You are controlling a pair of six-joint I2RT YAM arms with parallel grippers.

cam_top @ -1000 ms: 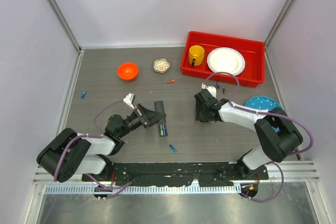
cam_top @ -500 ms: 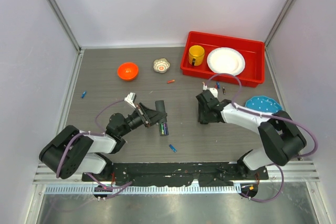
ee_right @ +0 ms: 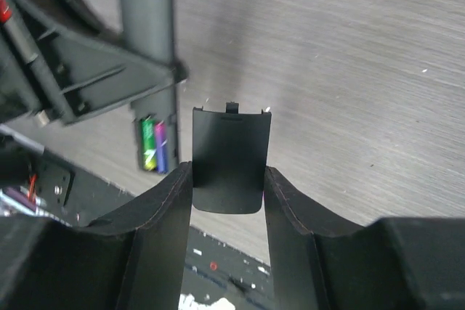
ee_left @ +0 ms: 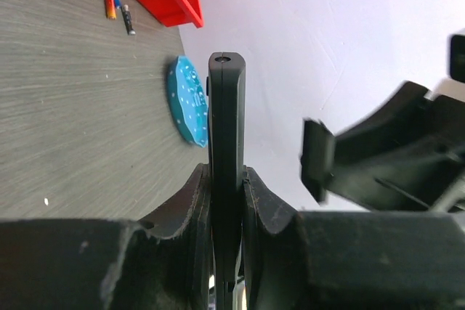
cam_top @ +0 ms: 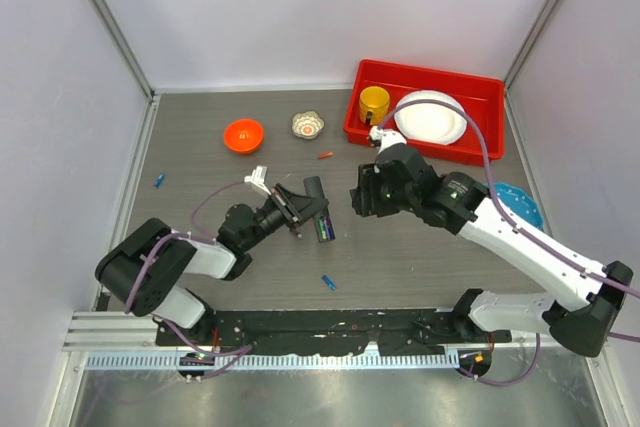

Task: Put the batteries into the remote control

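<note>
My left gripper [cam_top: 302, 209] is shut on the remote control [cam_top: 319, 209], a slim black bar, and holds it off the table. Green and purple batteries [cam_top: 325, 231] sit in its open slot and also show in the right wrist view [ee_right: 155, 144]. In the left wrist view the remote [ee_left: 226, 128] stands edge-on between my left gripper's [ee_left: 226, 177] pads. My right gripper [ee_right: 229, 172] is shut on the black battery cover [ee_right: 229, 156] and hovers just right of the remote, apart from it. In the top view the right gripper [cam_top: 360, 199] is close beside the remote.
Loose batteries lie on the table: a blue one [cam_top: 159, 180] far left, an orange one [cam_top: 325, 155], a blue one [cam_top: 327, 282] near the front. A red bin [cam_top: 480, 152] holds a yellow mug [cam_top: 374, 104] and white plate [cam_top: 431, 115]. An orange bowl [cam_top: 243, 134], small patterned bowl [cam_top: 308, 125] and teal plate [cam_top: 520, 202] also stand here.
My right arm has lifted and swung left with the cover, ending close to the remote. My left gripper has carried the remote a little right and up.
</note>
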